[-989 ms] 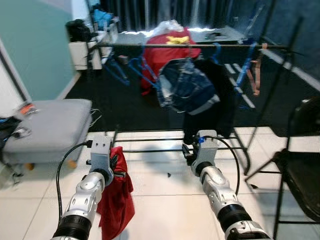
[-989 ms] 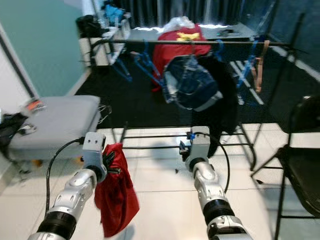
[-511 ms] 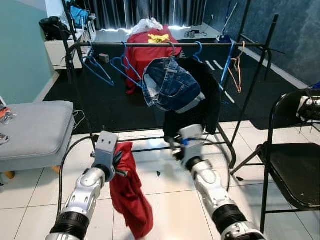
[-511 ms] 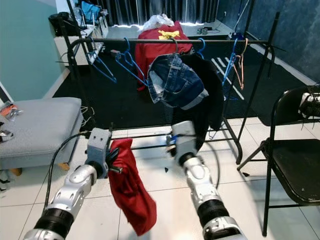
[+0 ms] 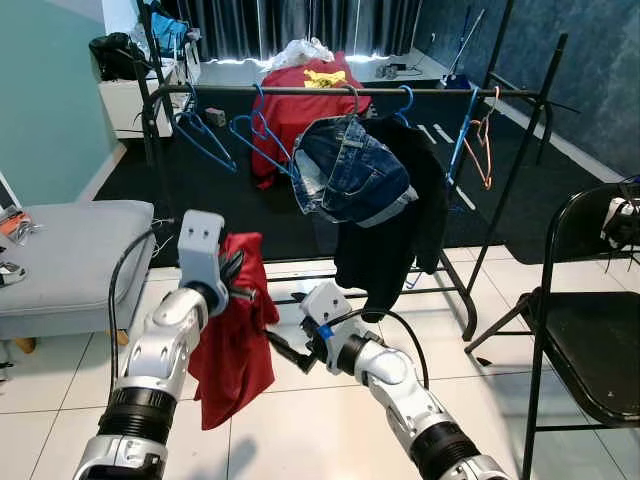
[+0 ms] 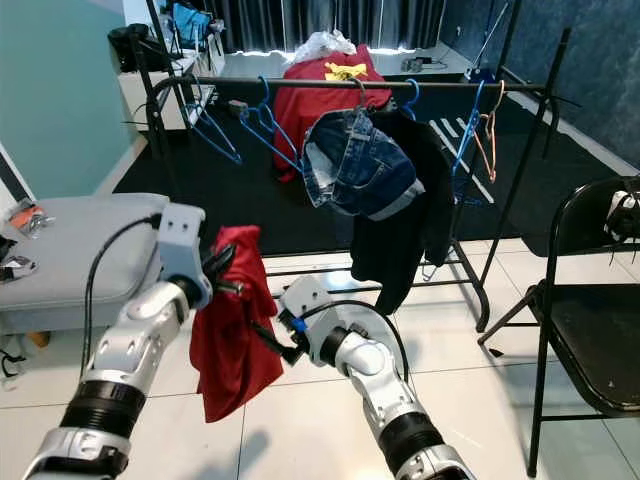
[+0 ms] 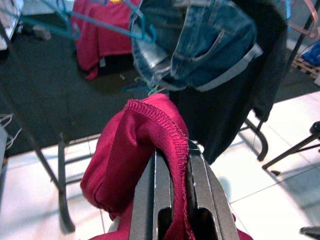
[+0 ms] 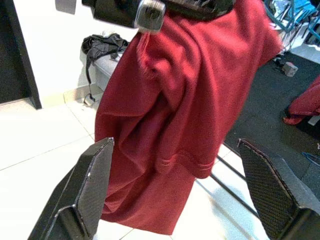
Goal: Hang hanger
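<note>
— So how far along was the hanging at that moment?

— Barely begun, by my reading. The left hand (image 7: 172, 200) was pinched tight on the collar edge of a red shirt (image 5: 235, 320), holding it up off the tiled floor (image 5: 300, 430) so that it drooped in a bunch beside the robot's forearm. I could not make out a hanger inside the shirt; if there was one, the cloth hid it.

— And the other hand?

— The right hand (image 8: 175, 200) was spread wide, its two fingers standing either side of the hanging cloth without touching it. In the head views it sat low and pointed across toward the shirt, just beside its lower folds.

— Where was the rail?

— The clothes rack (image 5: 330, 92) stood ahead, well apart from the shirt. Its bar carried denim shorts (image 5: 345, 170), a black garment (image 5: 400, 220), several empty blue hangers (image 5: 205, 135) and an orange hanger (image 5: 480, 140). A grey ottoman (image 5: 70, 255) sat to the left, a black folding chair (image 5: 590, 330) to the right.

— So what was left?

— Nearly all of it, I judged: the shirt needed to reach the bar and hook on, and nothing of it was on the rack yet.
</note>
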### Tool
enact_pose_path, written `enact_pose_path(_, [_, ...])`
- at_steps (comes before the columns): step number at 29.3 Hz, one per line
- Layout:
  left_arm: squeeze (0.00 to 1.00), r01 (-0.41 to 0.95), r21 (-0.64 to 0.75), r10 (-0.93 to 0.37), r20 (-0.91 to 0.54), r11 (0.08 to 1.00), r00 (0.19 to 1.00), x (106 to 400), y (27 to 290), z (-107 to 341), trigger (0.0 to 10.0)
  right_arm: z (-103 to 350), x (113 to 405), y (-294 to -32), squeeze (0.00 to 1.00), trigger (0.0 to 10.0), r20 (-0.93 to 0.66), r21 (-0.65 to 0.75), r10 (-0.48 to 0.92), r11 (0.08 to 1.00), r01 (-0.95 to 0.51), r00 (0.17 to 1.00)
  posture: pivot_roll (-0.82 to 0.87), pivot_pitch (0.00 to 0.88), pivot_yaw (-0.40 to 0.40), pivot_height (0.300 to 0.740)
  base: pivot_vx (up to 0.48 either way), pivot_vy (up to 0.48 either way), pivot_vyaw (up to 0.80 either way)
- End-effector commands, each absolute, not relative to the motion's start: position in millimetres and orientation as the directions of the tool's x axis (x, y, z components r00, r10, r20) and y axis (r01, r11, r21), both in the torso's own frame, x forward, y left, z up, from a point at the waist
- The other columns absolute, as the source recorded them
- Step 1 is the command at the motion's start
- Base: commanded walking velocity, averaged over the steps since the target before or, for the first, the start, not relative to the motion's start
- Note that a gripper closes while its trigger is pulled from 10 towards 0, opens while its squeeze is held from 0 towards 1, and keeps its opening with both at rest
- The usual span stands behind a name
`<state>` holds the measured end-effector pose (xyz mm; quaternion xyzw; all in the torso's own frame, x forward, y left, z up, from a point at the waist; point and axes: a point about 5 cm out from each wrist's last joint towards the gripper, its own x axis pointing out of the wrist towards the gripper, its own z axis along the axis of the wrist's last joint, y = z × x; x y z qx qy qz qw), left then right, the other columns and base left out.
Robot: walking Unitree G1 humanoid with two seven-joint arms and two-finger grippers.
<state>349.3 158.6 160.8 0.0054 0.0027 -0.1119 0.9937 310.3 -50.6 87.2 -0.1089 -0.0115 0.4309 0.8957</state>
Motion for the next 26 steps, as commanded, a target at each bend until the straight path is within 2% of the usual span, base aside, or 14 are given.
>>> enact_pose_path(1, [0.00, 0.238, 0.007, -0.238, 0.010, 0.971, 0.971, 349.8, 156.4, 168.8, 10.0, 90.1, 308.6, -48.1, 1.00, 10.0, -0.055, -0.212, 0.790, 0.588, -0.780, 0.610, 0.03, 0.000, 0.001, 0.740, 0.000, 0.000, 0.00])
enact_pose_path(7, [0.00, 0.260, 0.008, -0.260, 0.013, 0.966, 0.966, 346.0, 147.0, 178.7, 10.0, 91.1, 311.8, -44.4, 1.00, 10.0, -0.068, -0.239, 0.793, 0.577, -0.781, 0.606, 0.04, 0.000, 0.004, 0.740, 0.000, 0.000, 0.00])
enact_pose_path(8, [0.00, 0.273, 0.005, -0.273, 0.012, 0.962, 0.962, 344.5, 144.1, 182.2, 10.0, 93.7, 314.6, -43.2, 0.96, 10.0, -0.064, -0.261, 0.784, 0.584, -0.768, 0.618, 0.04, 0.000, 0.011, 0.740, 0.000, 0.000, 0.00])
enact_pose_path(9, [0.00, 0.288, 0.007, -0.288, 0.012, 0.958, 0.957, 342.8, 141.2, 184.7, 10.0, 96.9, 317.3, -41.5, 0.57, 10.0, -0.056, -0.272, 0.777, 0.592, -0.759, 0.626, 0.03, 0.000, 0.016, 0.740, 0.000, 0.000, 0.00])
enact_pose_path(11, [0.00, 0.288, 0.007, -0.288, 0.012, 0.958, 0.957, 342.8, 141.2, 184.7, 10.0, 96.9, 317.3, -41.5, 0.57, 10.0, -0.056, -0.272, 0.777, 0.592, -0.759, 0.626, 0.03, 0.000, 0.016, 0.740, 0.000, 0.000, 0.00])
enact_pose_path(12, [0.00, 0.305, 0.002, -0.305, 0.009, 0.952, 0.952, 340.3, 137.9, 186.3, 10.0, 99.7, 319.9, -39.2, 0.00, 10.0, -0.053, -0.277, 0.775, 0.595, -0.754, 0.630, 0.02, 0.000, 0.024, 0.740, 0.000, 0.000, 0.00])
enact_pose_path(24, [0.00, 0.332, -0.042, -0.332, 0.011, 0.942, 0.943, 332.3, 121.6, 193.5, 10.0, 110.5, 328.1, -19.9, 0.00, 10.0, -0.063, -0.334, 0.790, 0.559, -0.759, 0.610, 0.05, 0.000, -0.007, 0.740, 0.000, 0.000, 0.00])
enact_pose_path(25, [0.00, 0.328, -0.043, -0.328, 0.011, 0.944, 0.945, 331.7, 122.4, 194.0, 10.0, 112.7, 328.3, -17.1, 0.00, 4.7, -0.056, -0.327, 0.797, 0.554, -0.765, 0.601, 0.05, 0.000, -0.008, 0.740, 0.000, 0.000, 0.00])
enact_pose_path(26, [0.00, 0.322, -0.042, -0.322, 0.005, 0.946, 0.947, 330.7, 125.0, 194.1, 10.0, 114.1, 328.5, -15.7, 0.00, 0.0, -0.048, -0.316, 0.802, 0.554, -0.770, 0.596, 0.05, 0.000, -0.003, 0.740, 0.000, 0.000, 0.00])
